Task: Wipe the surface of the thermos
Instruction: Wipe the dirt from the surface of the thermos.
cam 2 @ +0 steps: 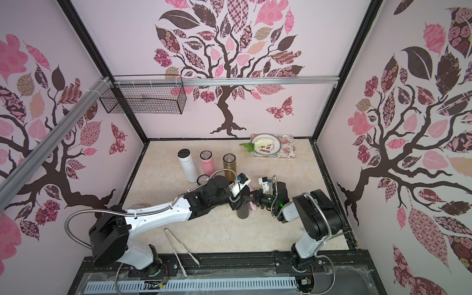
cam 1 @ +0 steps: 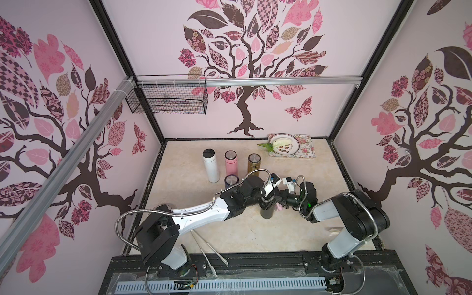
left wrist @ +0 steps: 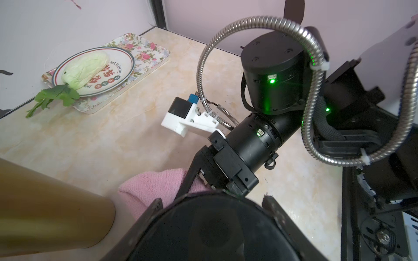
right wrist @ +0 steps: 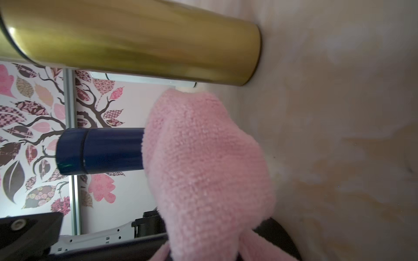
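Near the middle of the worktop (cam 1: 281, 237), the left gripper (left wrist: 212, 203) jaws clamp the black thermos (cam 1: 267, 214) at its cap; it looks rigid, slick and tippy. The right gripper (left wrist: 192, 183) jaws pinch the soft pink cloth (right wrist: 203, 158), seemingly against its side.

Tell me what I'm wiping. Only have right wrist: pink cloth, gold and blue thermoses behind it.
Observer: A black thermos, standing upright at the bottom edge of your frame. The pink cloth is right at its side.
Operator: Is it held?
Observer: Yes, the left claw is clamped on its top from above.
Operator: Cloth secure?
Observer: Left wrist shows the right claw shut on it, with a bunch sticking out past the tips.
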`<state>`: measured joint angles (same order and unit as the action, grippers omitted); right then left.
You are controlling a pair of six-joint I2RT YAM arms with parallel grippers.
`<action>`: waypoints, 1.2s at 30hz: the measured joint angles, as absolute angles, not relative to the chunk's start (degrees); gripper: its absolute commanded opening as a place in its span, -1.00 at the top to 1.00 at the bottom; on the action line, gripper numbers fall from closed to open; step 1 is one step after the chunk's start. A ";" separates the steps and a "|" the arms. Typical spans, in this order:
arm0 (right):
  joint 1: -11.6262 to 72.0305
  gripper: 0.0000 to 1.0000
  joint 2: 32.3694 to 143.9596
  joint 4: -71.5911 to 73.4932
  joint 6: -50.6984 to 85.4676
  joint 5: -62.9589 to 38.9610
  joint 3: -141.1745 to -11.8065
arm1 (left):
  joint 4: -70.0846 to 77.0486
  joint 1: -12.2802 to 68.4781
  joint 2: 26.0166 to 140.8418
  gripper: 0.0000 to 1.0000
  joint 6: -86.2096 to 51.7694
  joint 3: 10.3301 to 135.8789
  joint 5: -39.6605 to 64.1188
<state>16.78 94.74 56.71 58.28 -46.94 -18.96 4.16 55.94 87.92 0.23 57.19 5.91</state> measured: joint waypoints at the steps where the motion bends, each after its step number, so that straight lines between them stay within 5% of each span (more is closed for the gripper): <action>1: 16.80 1.00 94.70 55.90 57.56 -46.39 -18.68 | 4.38 55.92 87.92 1.00 0.21 57.08 5.93; 16: 16.86 1.00 63.61 22.90 47.22 -40.23 -20.95 | 7.97 56.38 87.90 1.00 -1.32 55.37 3.49; 29: 17.63 1.00 62.43 16.51 45.71 -37.17 -11.33 | 11.05 57.17 88.71 1.00 -2.92 54.74 0.01; 36: 18.11 1.00 52.49 2.35 42.61 -29.02 -21.85 | 13.39 59.48 89.95 1.00 -1.30 54.74 -4.56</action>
